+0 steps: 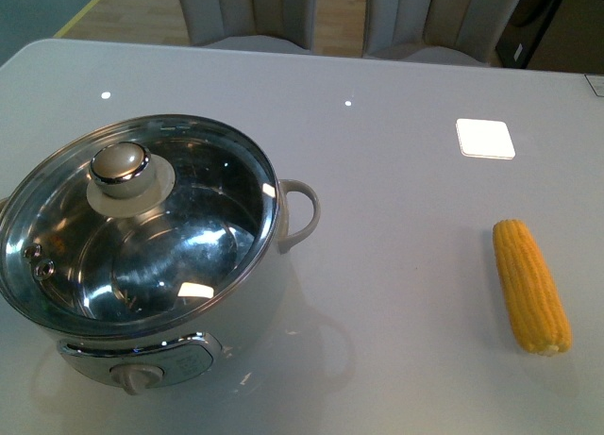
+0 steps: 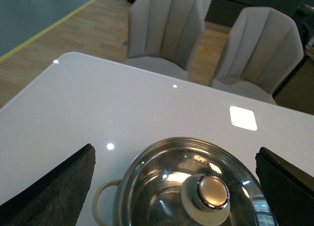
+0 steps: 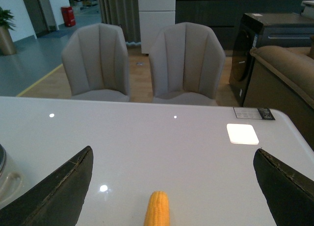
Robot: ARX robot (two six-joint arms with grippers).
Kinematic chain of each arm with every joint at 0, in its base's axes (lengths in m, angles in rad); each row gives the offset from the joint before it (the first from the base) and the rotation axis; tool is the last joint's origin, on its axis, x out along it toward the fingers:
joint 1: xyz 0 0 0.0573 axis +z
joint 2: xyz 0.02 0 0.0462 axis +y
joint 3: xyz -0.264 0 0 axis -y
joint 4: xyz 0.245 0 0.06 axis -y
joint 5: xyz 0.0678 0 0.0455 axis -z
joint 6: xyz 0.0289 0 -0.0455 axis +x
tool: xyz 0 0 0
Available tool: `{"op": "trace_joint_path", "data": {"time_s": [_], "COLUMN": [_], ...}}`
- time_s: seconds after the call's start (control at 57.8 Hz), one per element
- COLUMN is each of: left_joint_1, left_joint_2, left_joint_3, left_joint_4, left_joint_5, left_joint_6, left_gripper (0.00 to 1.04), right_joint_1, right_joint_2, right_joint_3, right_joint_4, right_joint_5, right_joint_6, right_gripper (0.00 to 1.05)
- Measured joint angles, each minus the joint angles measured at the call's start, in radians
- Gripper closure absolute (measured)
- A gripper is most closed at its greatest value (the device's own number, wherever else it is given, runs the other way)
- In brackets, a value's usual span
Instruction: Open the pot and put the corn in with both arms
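The pot (image 1: pixel 142 256) stands at the front left of the white table, closed by a glass lid (image 1: pixel 189 218) with a round knob (image 1: pixel 120 163). Its white loop handle (image 1: pixel 300 215) points right. The yellow corn (image 1: pixel 531 284) lies on the table at the right. No arm shows in the front view. In the left wrist view my left gripper (image 2: pixel 176 187) is open, still short of the pot (image 2: pixel 147 187), its fingers not yet around the lid knob (image 2: pixel 212 191). My right gripper (image 3: pixel 174 187) is open, high and short of the corn (image 3: pixel 157 210), which lies beyond the spread fingers.
A white square patch (image 1: pixel 485 138) lies on the table (image 1: pixel 396 265) behind the corn. Two grey chairs (image 3: pixel 142 59) stand at the table's far edge. A dark cabinet and a sofa arm (image 3: pixel 284 69) are off the far right.
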Motion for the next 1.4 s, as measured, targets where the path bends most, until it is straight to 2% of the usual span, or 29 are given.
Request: {"op": "trace_joint_path", "data": {"time_s": [0.087,0.156,0.346,0.762,1.056,1.402], "left_joint_1": [-0.028,-0.051,-0.098,-0.132,-0.158,-0.199], "left_joint_2": [0.257,0.418,0.723,0.999,1.048,1.055], "left_joint_3": [0.037,0.071,0.148,0.197,0.197,0.202], "left_joint_4": [0.222,0.340,0.522,0.709,0.755,0.756], "left_joint_5": [-0.005,-0.008,-0.033,-0.050,-0.084,-0.111], "left_joint_6": [0.017,0.034,0.095,0.163,0.159,0.128], "left_gripper": [0.07,0.07,0.07,0.07,0.07,0.60], "right_joint_1": [0.000,0.000,0.000,0.000,0.000,0.000], "right_joint_2": [0.000,0.000,0.000,0.000,0.000,0.000], "right_joint_3": [0.000,0.000,0.000,0.000,0.000,0.000], "right_joint_4": [0.000,0.000,0.000,0.000,0.000,0.000], "right_joint_5": [0.000,0.000,0.000,0.000,0.000,0.000], "right_joint_6": [0.000,0.000,0.000,0.000,0.000,0.000], "right_gripper": [0.09,0.09,0.09,0.09,0.09,0.09]}}
